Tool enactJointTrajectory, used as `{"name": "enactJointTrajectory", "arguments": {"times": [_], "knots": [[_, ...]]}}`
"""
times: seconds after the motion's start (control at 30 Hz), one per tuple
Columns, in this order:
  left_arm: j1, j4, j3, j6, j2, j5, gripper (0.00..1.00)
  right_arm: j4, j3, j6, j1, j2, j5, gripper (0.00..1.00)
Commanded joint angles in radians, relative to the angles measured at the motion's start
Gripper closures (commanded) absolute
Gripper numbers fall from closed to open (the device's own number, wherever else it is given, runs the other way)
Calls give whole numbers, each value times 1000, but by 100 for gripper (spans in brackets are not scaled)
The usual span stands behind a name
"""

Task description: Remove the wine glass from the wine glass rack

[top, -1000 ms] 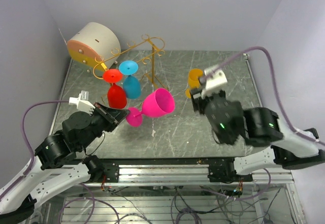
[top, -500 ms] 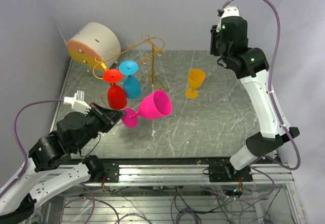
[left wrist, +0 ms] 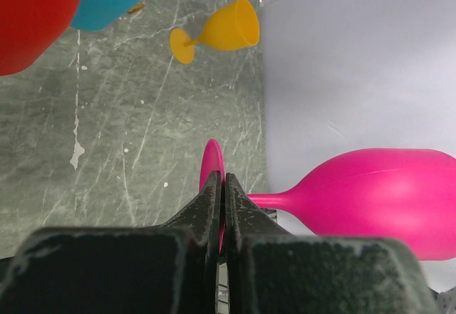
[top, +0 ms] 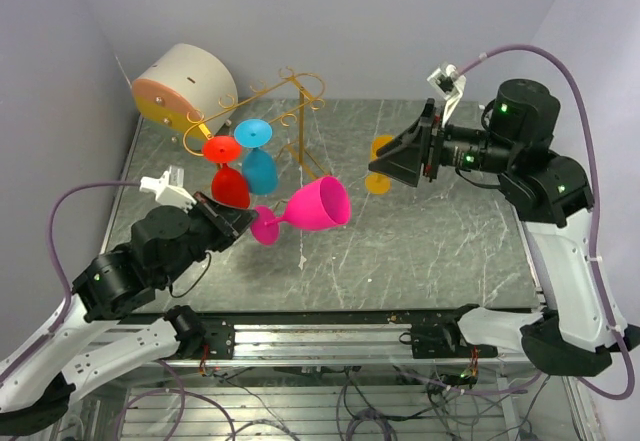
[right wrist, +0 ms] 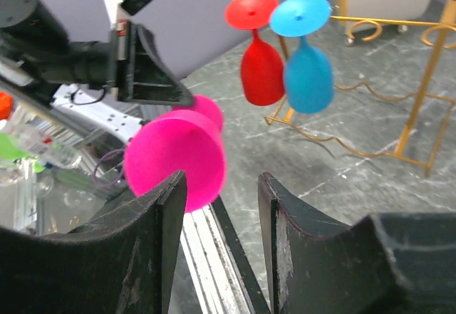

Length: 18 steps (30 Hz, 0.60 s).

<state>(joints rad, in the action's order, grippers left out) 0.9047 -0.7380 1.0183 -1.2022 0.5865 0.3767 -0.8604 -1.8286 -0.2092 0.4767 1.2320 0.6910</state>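
Overhead, shows the pink wine glass [top: 318,204] off the rails of the wine glass rack [top: 290,101], held sideways above the worktop [top: 430,251], with 2 others, a red glass [top: 228,187] and a blue glass [top: 259,169], hanging there by their feet. From the left wrist, finds the left pincer [left wrist: 221,186] pressed together on the thin foot disc alone: probably light, stiff, slick plastic, apt to pivot, better gripped at the stem. From the right wrist, catches the right pincer [right wrist: 219,186] spread, holding nothing, facing the bowl's mouth.
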Motion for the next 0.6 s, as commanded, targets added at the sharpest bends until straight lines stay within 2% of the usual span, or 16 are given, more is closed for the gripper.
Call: {"name": "enactJointTrajectory", "arguments": {"times": [0.0, 0.57], "knots": [[1, 106, 47, 45, 45, -16, 93, 31, 51, -11, 10, -3, 124, 55], [1, 175, 76, 61, 124, -54, 93, -32, 84, 35, 124, 52, -6, 57]]}}
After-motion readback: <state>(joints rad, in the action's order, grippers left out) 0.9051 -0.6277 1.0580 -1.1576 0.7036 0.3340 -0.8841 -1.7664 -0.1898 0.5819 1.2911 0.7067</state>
